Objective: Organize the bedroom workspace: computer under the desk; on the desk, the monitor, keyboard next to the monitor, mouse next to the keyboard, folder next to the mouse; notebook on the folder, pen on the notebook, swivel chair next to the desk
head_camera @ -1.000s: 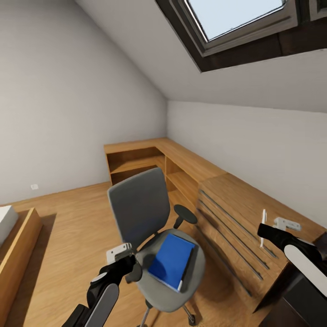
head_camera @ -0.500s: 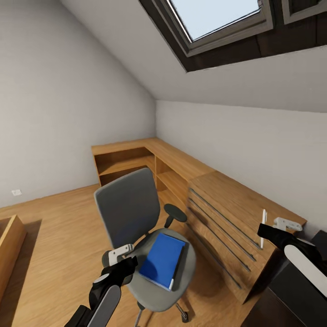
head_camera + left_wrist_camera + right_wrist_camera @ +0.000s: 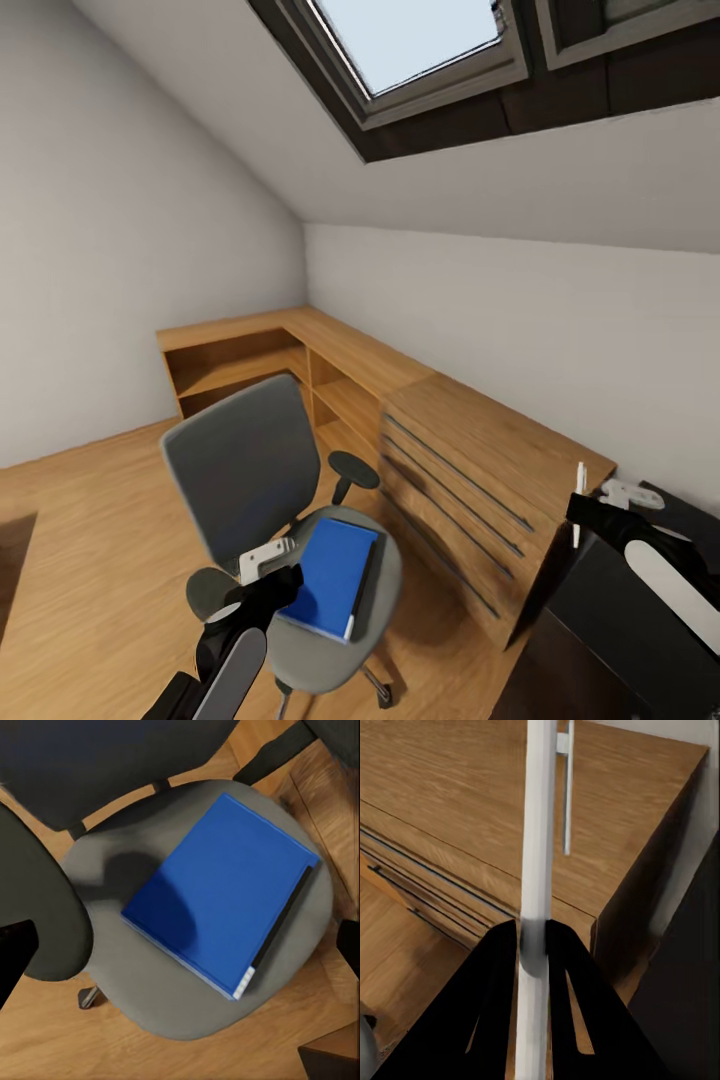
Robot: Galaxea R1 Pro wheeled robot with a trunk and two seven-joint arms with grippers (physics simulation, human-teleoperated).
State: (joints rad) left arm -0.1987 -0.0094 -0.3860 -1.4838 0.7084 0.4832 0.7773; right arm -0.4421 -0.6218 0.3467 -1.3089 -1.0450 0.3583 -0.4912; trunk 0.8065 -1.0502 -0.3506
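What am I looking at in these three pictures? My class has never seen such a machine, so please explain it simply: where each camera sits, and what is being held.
This is a simulated wheeled robot with two arms, each ending in a gripper. The wide picture comes from a camera on its head, looking down over both arms. The other two come from cameras on its wrists. The left gripper hovers open above a blue folder lying on the grey swivel chair; the left wrist view looks down on that folder. The right gripper is shut on a thin white pen, held upright near a light wood dresser. A black desk corner shows beneath the right arm.
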